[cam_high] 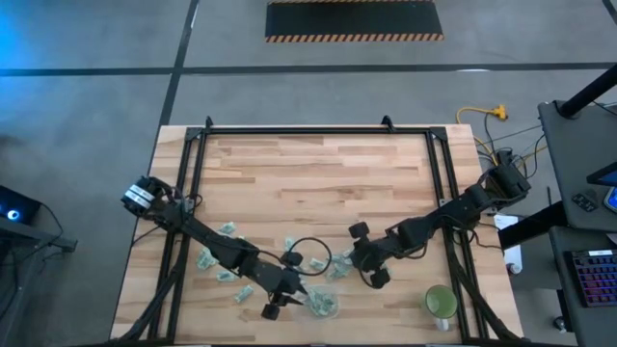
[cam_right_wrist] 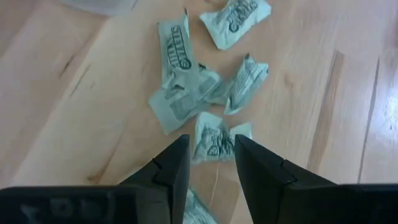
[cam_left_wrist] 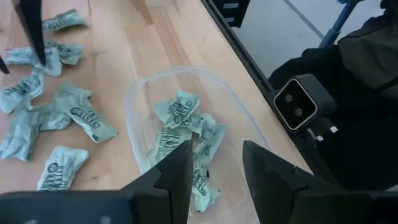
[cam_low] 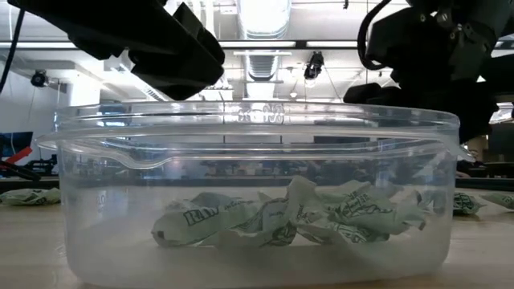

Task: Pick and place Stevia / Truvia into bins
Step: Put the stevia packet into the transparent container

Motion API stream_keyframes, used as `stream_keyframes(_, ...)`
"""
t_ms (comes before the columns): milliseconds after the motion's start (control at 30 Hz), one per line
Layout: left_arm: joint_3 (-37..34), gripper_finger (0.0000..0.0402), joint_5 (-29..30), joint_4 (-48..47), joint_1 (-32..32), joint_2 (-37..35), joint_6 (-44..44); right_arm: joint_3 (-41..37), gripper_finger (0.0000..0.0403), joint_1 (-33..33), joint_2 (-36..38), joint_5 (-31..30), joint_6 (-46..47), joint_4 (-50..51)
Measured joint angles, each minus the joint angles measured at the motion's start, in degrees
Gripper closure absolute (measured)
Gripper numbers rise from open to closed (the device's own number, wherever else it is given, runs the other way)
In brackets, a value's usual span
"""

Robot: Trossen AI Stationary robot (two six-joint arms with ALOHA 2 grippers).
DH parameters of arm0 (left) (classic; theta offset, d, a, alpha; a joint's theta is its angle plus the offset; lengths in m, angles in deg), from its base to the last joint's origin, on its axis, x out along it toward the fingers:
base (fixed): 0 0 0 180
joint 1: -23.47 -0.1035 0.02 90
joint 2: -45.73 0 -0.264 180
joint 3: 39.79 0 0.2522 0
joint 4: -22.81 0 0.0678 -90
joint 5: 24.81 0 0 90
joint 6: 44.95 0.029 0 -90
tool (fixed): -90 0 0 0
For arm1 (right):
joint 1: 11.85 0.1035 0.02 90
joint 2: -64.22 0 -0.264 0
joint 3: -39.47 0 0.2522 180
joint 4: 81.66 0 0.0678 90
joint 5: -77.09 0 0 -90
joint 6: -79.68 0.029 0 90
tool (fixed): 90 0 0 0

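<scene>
I see my left gripper [cam_left_wrist: 216, 167] hanging over the clear tub [cam_left_wrist: 140, 99], fingers a little apart and empty, several green sachets [cam_left_wrist: 180, 115] lying inside it; my right gripper [cam_right_wrist: 211, 158] stands narrowly open above loose sachets [cam_right_wrist: 214, 142] on the table [cam_high: 318, 183], gripping nothing.

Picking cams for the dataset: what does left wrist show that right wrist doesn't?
Left wrist only: the clear bin with several sachets inside, the table edge, and the left gripper hovering open over the bin. Right wrist only: a close view of the right gripper, jaws open, straddling one sachet of a loose cluster. Both: pale green sachets scattered on the wooden tabletop.
</scene>
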Motion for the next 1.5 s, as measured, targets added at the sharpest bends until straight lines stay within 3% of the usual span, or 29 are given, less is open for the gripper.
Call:
stream_keyframes(167,0.0,0.0279,0.9,-1.1,0.0,-0.2,0.0,-0.1,0.0277,0.0,0.0,0.0,0.2,-1.1)
stream_keyframes(433,0.0,0.0279,12.6,-13.6,0.0,-2.7,-5.8,-0.1,0.0268,0.0,-3.7,0.6,-0.1,-3.2)
stream_keyframes(600,0.0,0.0279,13.9,-15.9,0.0,-5.0,-7.5,-0.1,0.0272,0.0,-5.2,0.3,-0.6,-3.4)
stream_keyframes(833,-0.3,0.0279,18.7,-19.6,0.2,-6.6,-9.1,-0.1,0.0305,0.0,-5.2,-1.3,-1.4,-3.5)
stream_keyframes(1100,-0.4,0.0279,25.0,-30.7,0.3,-7.0,-17.4,-0.1,0.0388,0.0,-4.6,-3.0,-2.9,-3.1)
stream_keyframes(1300,-0.4,0.0279,30.4,-40.6,0.3,-7.0,-26.3,-0.1,0.0393,0.0,-2.4,-7.8,-2.1,-1.8)
stream_keyframes(1500,-1.4,0.0279,30.5,-41.3,0.3,-7.0,-28.4,0.0,0.0394,0.5,0.1,-7.5,-2.0,-3.6)
